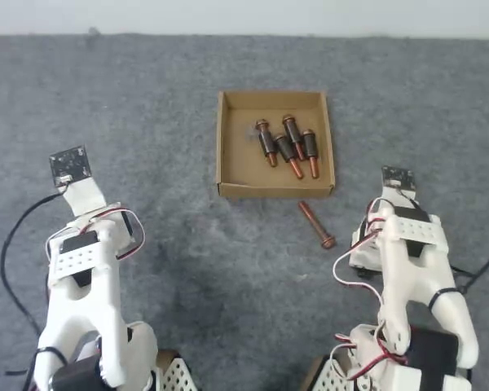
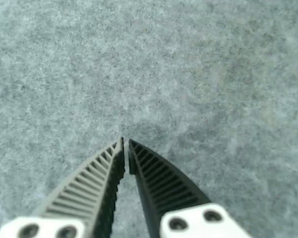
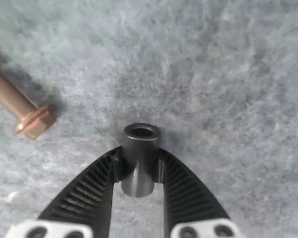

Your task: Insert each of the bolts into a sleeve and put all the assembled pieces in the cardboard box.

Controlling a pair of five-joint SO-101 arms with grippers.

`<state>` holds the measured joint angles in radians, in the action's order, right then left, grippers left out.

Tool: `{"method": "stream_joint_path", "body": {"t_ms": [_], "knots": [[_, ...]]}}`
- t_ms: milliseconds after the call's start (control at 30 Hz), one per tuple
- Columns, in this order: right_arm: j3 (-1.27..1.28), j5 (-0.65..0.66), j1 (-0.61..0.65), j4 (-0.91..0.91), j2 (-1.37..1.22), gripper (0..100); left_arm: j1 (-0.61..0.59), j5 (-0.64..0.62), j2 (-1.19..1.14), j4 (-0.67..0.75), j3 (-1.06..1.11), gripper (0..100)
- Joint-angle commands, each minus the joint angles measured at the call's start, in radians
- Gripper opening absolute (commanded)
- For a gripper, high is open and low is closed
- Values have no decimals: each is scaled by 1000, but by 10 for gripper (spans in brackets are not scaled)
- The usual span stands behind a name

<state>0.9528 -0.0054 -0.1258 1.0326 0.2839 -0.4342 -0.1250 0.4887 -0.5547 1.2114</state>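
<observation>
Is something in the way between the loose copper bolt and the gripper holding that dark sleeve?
Nothing visible. Just carpet lies between the bolt and the sleeve in the right gripper.

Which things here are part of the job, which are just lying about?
Job: brown cardboard box; sleeved copper bolts inside; loose copper bolt; dark cylindrical metal sleeve in right pincer.
Lying about: grey carpet; black cable.

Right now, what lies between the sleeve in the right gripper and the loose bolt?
Bare grey mat only; the right wrist view shows it between the sleeve in the right gripper and the loose bolt.
</observation>
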Motion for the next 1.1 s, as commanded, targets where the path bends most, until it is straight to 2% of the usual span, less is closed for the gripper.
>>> {"method": "stream_joint_path", "body": {"t_ms": [0, 167, 333, 567, 667, 800, 933, 1000, 1067], "knots": [[-61, 21, -90, 35, 87, 7, -5, 11, 5, 17, -30, 13], [-61, 12, -216, 13, 147, 7, -3, 12, 5, 17, -30, 13], [-63, 11, -232, -47, 81, 7, 23, 11, 5, 12, -38, 13], [-123, -12, -232, -58, -31, 7, 178, 15, -3, -198, -232, 13], [-133, -18, -234, -58, -50, 7, 313, 28, -5, -367, -381, 13], [-133, -20, -236, -58, -51, 7, 598, 130, -5, -499, -507, 13], [-133, -20, -234, -58, -51, 7, 832, 169, -9, -428, -496, 13], [-133, -18, -232, -58, -51, 7, 891, 173, -37, -345, -476, 13], [-133, -18, -232, -59, -53, 7, 913, 233, -92, -279, -475, 41]]}}
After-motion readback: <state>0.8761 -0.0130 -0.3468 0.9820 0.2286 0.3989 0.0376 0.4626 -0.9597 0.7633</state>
